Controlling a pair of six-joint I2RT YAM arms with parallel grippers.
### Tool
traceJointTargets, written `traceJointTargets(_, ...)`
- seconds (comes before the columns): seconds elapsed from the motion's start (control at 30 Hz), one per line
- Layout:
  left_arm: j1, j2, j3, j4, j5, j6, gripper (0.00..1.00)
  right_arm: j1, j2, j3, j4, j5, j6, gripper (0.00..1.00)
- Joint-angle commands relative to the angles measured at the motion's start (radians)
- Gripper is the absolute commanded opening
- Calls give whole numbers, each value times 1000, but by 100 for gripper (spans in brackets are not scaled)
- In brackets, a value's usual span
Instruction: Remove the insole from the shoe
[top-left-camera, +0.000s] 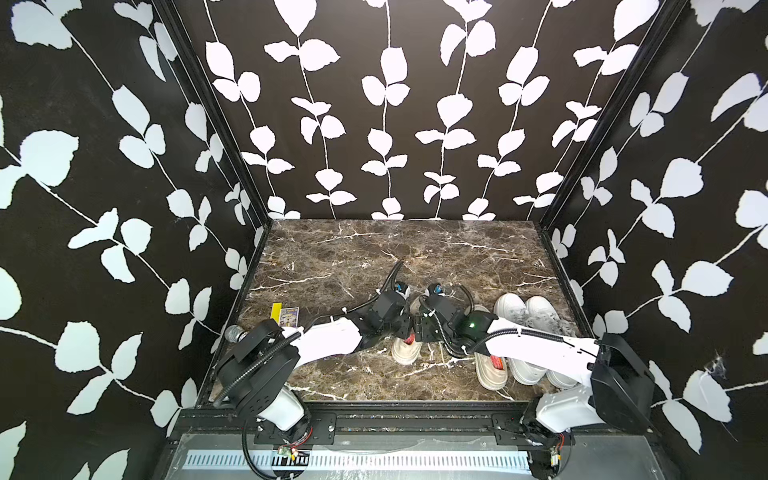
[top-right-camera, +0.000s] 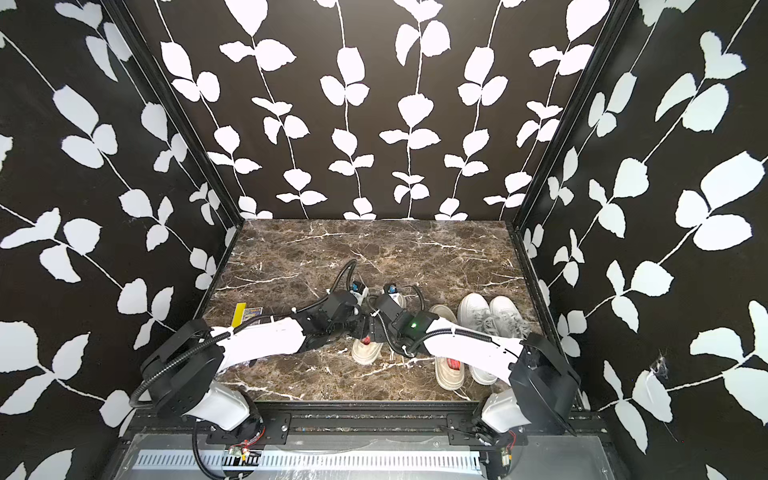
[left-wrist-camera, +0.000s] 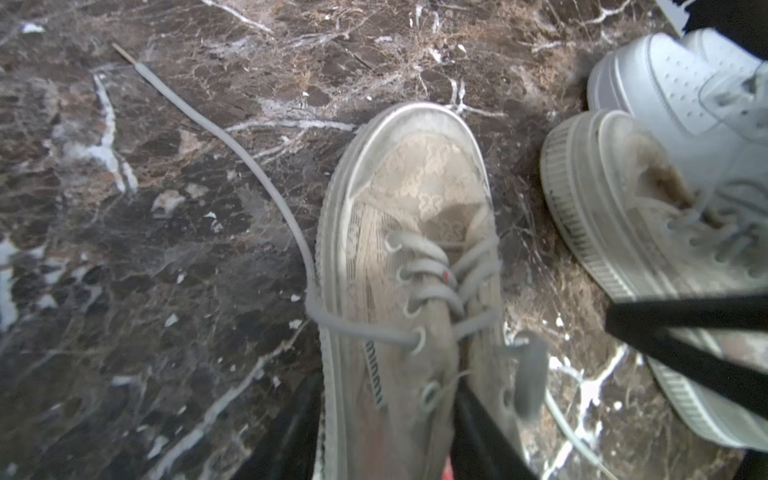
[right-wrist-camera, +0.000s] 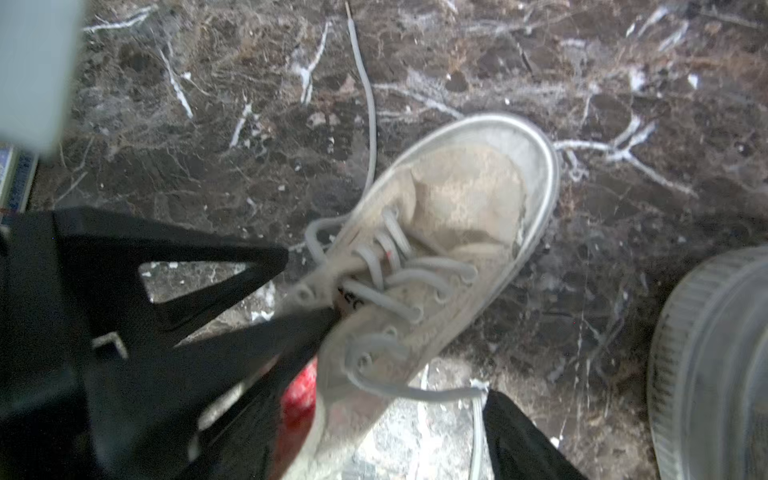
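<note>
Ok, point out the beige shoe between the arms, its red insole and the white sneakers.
beige shoe (left-wrist-camera: 419, 174), left wrist view, toe panel
red insole (right-wrist-camera: 300, 399), right wrist view, exposed edge
white sneakers (top-left-camera: 514, 307), a top view, one toe

We see the left arm (top-left-camera: 328, 341) and right arm (top-left-camera: 536, 338) meeting over a beige shoe (top-left-camera: 405, 353), near centre; white sneakers (top-left-camera: 513, 308) stand right.

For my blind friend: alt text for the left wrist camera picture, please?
A beige sneaker sits on a brown marble table, the left gripper's fingers straddling its side wall. Its mate and a white sneaker stand beside.
</note>
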Motion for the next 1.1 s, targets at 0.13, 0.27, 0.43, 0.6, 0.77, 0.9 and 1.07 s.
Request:
traceJointTargets(0.13, 9, 6, 17, -7, -13, 22, 21, 3, -50, -32, -23, 73, 49, 76)
traceJointTargets(0.27, 10, -24, -3, 0, -29, 10, 11, 3, -43, -29, -17, 66, 53, 76)
traceJointTargets(0.43, 9, -52, -22, 20, -38, -36, 0, 8, -39, -10, -12, 47, 42, 75)
traceJointTargets(0.6, 9, -81, -63, 76, -24, -99, 0, 15, -5, 33, 1, 5, 21, 72)
traceJointTargets(0.77, 9, -92, -97, 124, -19, -138, 0, 30, 63, 80, 19, -34, 20, 66)
traceJointTargets(0.9, 6, -101, -102, 141, 0, -161, 0, 37, 127, 124, 17, -65, 23, 65)
traceJointTargets(1.07, 5, -109, -115, 173, 2, -208, 0, 43, 208, 174, -75, -7, 54, 63)
